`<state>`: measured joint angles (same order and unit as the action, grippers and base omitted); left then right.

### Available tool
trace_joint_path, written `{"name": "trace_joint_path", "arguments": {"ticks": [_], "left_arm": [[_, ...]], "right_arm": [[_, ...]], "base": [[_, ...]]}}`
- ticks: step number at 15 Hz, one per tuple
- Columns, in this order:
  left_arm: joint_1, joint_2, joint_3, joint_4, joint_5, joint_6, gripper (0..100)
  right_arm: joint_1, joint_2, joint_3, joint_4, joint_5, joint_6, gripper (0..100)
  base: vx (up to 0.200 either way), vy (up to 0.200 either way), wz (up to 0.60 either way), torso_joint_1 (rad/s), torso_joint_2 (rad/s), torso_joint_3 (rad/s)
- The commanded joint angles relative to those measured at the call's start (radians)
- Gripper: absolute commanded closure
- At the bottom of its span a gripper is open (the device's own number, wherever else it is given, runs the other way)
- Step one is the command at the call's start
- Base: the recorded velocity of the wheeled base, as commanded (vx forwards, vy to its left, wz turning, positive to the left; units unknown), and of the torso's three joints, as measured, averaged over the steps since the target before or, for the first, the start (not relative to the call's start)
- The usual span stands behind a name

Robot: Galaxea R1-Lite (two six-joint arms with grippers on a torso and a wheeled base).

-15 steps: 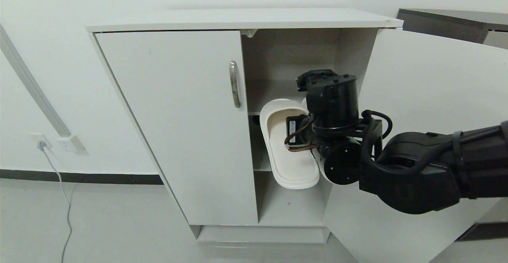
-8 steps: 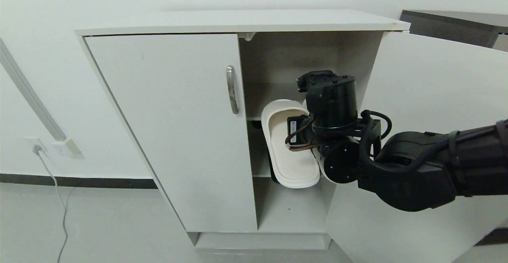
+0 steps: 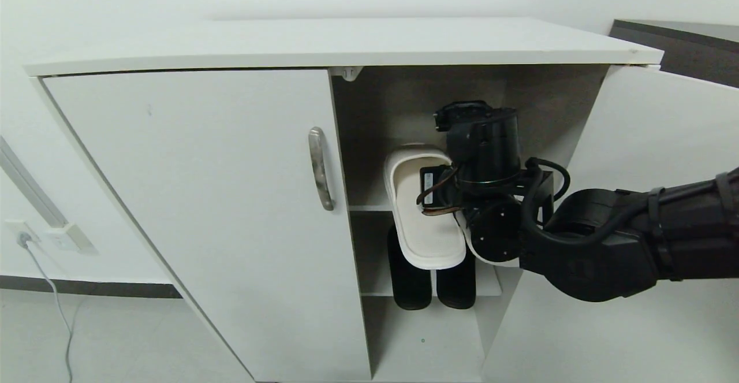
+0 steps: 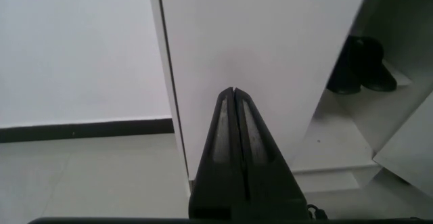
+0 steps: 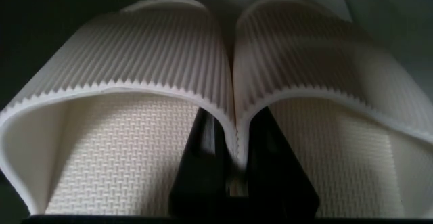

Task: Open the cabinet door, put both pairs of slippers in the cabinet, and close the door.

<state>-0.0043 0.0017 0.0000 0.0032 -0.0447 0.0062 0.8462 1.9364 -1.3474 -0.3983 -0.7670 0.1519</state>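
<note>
Cabinet (image 3: 346, 42) open, right gripper (image 5: 233, 153) clamping white slippers (image 3: 424, 224), black slippers (image 3: 410, 282) shelved below.

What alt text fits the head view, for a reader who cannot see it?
The right gripper holds a pair of white rubber slippers at the open right side of a white cabinet, above a pair of black slippers lying on a lower shelf. The left door with its metal handle is shut; the right door stands open.
</note>
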Motion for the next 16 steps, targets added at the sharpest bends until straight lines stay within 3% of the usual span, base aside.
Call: {"name": "trace_joint_path", "arguments": {"ticks": [1, 6, 16], "left_arm": [[0.0, 0.0, 0.0, 0.0, 0.0, 0.0, 100], [0.0, 0.0, 0.0, 0.0, 0.0, 0.0, 100], [0.0, 0.0, 0.0, 0.0, 0.0, -0.002, 100]], "right_arm": [[0.001, 0.029, -0.016, -0.001, -0.002, -0.005, 100], [-0.047, 0.105, -0.122, 0.013, 0.008, -0.012, 100], [-0.11, 0.242, -0.478, 0.233, 0.022, -0.009, 100]], "base": [[0.0, 0.0, 0.0, 0.0, 0.0, 0.0], [0.0, 0.0, 0.0, 0.0, 0.0, 0.0], [0.0, 0.0, 0.0, 0.0, 0.0, 0.0]]}}
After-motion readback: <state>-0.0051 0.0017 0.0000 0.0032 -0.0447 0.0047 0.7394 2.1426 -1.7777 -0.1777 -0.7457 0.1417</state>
